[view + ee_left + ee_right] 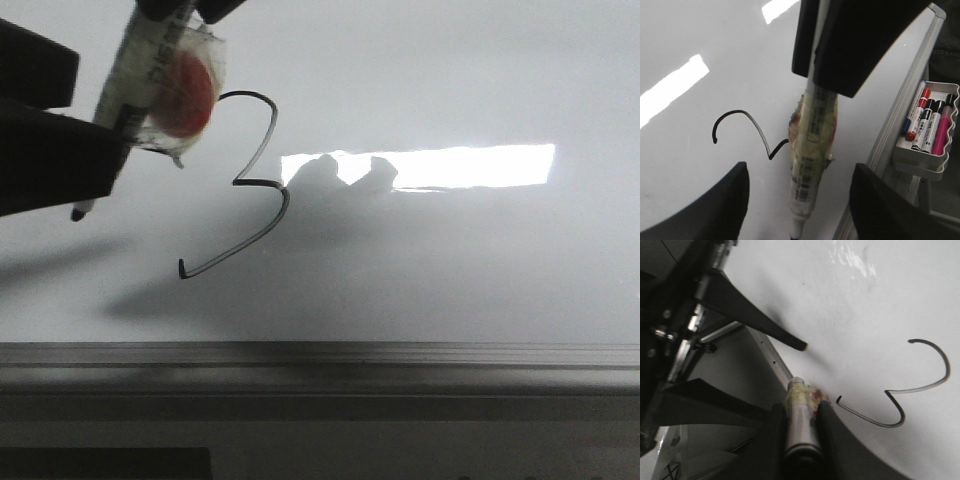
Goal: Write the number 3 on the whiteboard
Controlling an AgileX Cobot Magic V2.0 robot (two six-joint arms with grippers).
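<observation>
Only left wrist shows marker tray (925,159)

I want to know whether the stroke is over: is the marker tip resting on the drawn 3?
No: in the front view the marker tip hangs off to the left of the number 3, with bare whiteboard between them.

The number 3 (243,185) stands handwritten on the whiteboard (480,270).
</observation>
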